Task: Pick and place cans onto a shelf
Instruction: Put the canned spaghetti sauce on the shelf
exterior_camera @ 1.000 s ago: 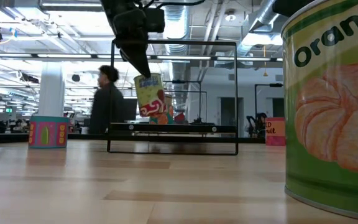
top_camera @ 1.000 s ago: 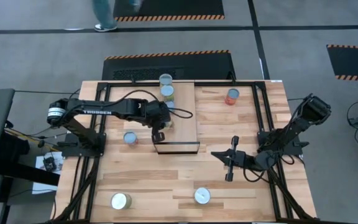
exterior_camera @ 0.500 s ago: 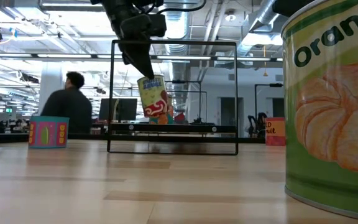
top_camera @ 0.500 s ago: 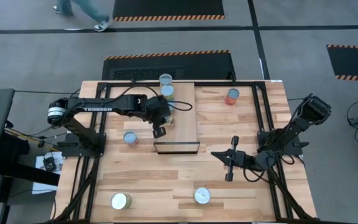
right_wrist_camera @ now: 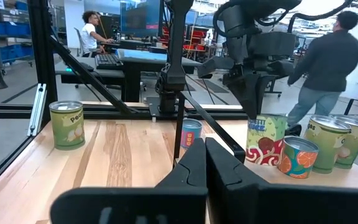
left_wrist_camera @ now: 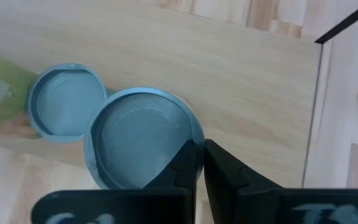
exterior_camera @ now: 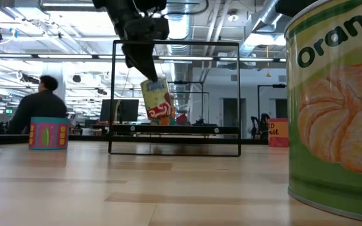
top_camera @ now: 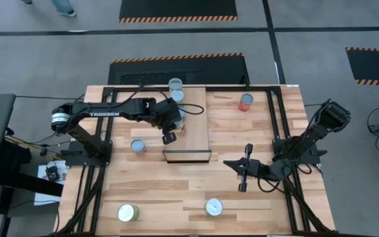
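Nearest the low camera, an orange-segment can [exterior_camera: 335, 107] fills the right of that view; the high view shows it as one of two cans at the table's [top_camera: 255, 204] near edge, well apart from everything else. Next out, the right gripper [top_camera: 245, 169] waits high over the table, its fingers pressed together on nothing.

Farther on lies the shelf [top_camera: 191, 122], a light board with a dark near edge. The left gripper [top_camera: 170, 133] is above it, fingers clamped on the rim of a red-and-white can [exterior_camera: 157, 99] — the can hangs tilted, clear of the board, as the low view shows. At the far end of the shelf three cans already stand, a small orange-slice one and two green-labelled ones beyond it. The left wrist view shows the held can's pale blue top [left_wrist_camera: 143, 144] just beside a standing can's top.

The step in hand looks like setting this can down next to those three. To do it well, level the can first, since a tilted base may land on its edge and roll — then lower it straight until it rests flat, with a sliver of gap from its neighbour, and only then part the fingers
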`<move>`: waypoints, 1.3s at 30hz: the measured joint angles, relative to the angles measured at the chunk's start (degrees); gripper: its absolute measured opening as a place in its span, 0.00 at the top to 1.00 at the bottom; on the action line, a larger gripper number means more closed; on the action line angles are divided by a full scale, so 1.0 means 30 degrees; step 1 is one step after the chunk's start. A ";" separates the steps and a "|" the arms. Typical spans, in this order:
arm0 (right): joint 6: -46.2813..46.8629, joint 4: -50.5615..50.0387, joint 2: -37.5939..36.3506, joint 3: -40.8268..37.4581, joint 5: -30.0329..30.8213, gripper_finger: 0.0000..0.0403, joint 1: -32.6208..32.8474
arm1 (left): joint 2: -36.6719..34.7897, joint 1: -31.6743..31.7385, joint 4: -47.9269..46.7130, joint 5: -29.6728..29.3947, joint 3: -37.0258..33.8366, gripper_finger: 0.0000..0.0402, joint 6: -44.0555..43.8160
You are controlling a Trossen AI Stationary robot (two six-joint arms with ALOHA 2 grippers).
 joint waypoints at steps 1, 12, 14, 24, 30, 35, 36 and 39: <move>-0.0001 -0.0002 -0.0006 0.0000 0.0000 0.98 0.0000 | 0.0137 0.0006 -0.0011 0.0000 0.0002 0.99 0.0002; 0.0030 -0.0152 -0.0001 0.0029 0.0000 0.98 0.0000 | 0.1391 0.0173 -0.0458 -0.0104 0.0454 0.99 0.0641; 0.0026 -0.0120 -0.0006 0.0029 0.0000 0.98 0.0000 | 0.1391 0.0221 -0.0584 -0.0104 0.0468 0.99 0.0634; 0.0026 -0.0138 -0.0003 0.0036 -0.0007 0.98 0.0000 | 0.1406 0.0233 -0.0039 -0.0635 0.1062 0.92 0.0736; 0.0026 -0.0138 0.0000 0.0036 0.0000 0.98 0.0000 | 0.1406 0.0233 -0.0217 -0.0646 0.1394 0.87 0.0842; 0.0012 -0.0146 -0.0007 0.0036 -0.0007 0.98 0.0000 | 0.1406 0.0231 -0.0516 -0.0648 0.1394 0.85 0.1452; 0.0012 -0.0146 0.0000 0.0036 -0.0007 0.98 0.0000 | 0.1406 0.0223 -0.0600 -0.0648 0.1394 0.86 0.1704; 0.0012 -0.0146 -0.0004 0.0036 -0.0007 0.98 0.0000 | 0.1406 0.0104 -0.0670 -0.0603 0.1394 0.89 0.2223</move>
